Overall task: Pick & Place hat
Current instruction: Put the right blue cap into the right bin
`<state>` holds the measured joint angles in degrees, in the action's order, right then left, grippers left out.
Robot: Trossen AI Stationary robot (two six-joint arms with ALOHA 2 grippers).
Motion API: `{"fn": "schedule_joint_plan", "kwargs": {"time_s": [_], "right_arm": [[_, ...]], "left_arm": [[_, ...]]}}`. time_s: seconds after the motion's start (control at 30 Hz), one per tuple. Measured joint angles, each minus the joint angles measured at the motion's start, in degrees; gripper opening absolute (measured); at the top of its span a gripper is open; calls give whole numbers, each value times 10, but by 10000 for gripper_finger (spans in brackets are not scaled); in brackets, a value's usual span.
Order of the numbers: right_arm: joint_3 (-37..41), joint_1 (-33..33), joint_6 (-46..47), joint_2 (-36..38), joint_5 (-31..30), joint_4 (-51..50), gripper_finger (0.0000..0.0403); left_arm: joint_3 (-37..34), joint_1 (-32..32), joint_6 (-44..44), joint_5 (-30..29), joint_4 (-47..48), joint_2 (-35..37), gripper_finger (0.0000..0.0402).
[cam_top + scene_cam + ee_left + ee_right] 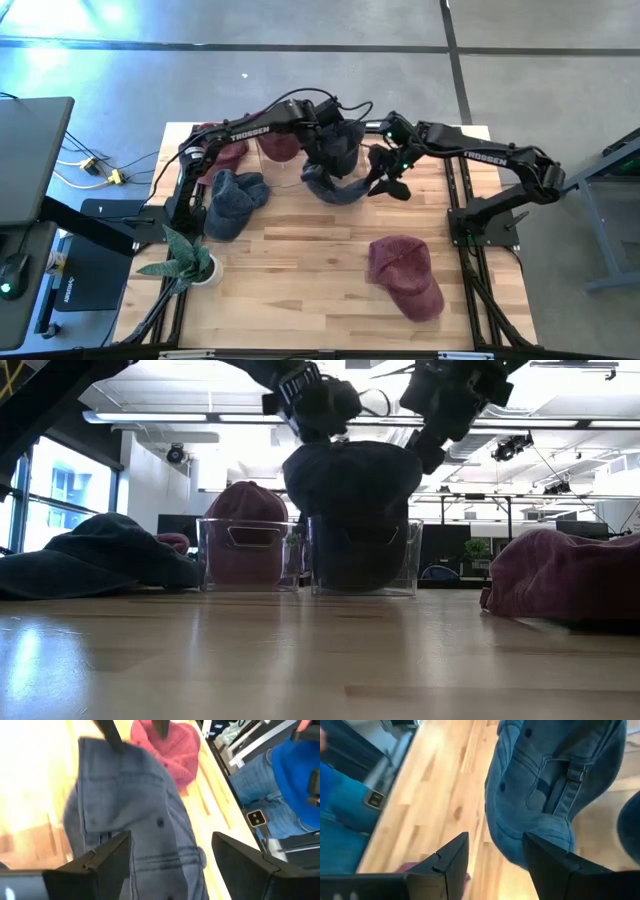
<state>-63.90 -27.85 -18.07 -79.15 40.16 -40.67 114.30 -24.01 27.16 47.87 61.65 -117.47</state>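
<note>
High view, as I read it: wooden surface (300, 250); blue denim hat (335, 165) atop the right-hand clear bin (362, 556); left gripper (322, 130) and right gripper (385, 172) flank it, jaws apart, gripping nothing.

**A:** What have you got around there besides the job stuff?

**B:** Your wooden table (300, 270) has a spiky little potted plant (190, 258) at its near left corner. Off the left edge you've got a dark screen (30, 160) and yellow-plugged cables (105, 175) on the floor. There's a person in jeans (280, 785) past the table's edge.
</note>
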Motion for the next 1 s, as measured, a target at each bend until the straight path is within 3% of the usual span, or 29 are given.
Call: {"fn": "schedule_joint_plan", "kwargs": {"time_s": [0.13, 0.23, 0.3, 0.43, 0.6, 0.83, 0.9, 1.0], "right_arm": [[0, 30, 11, 0, -62, 26, 182], [0, 44, 16, 0, -67, 39, 181], [0, 56, 15, 0, -69, 46, 181], [0, 74, 15, 0, -80, 67, 174], [0, 85, 25, -16, -98, 84, 129], [0, 84, 46, -25, -98, 88, 19], [0, 78, 42, -22, -97, 88, 8], [0, 67, 30, -18, -96, 88, 23]], "left_arm": [[22, 0, 0, -8, -2, 0, 261], [28, 0, 0, -63, 10, 0, 259], [40, -5, 3, -93, 36, 0, 259], [62, -25, 28, -97, 134, 0, 259], [49, -45, 52, -72, 191, 0, 259], [48, -51, 59, -68, 209, 22, 259], [48, -47, 61, -86, 208, 31, 259], [48, -32, 63, -164, 201, 34, 259]]}}
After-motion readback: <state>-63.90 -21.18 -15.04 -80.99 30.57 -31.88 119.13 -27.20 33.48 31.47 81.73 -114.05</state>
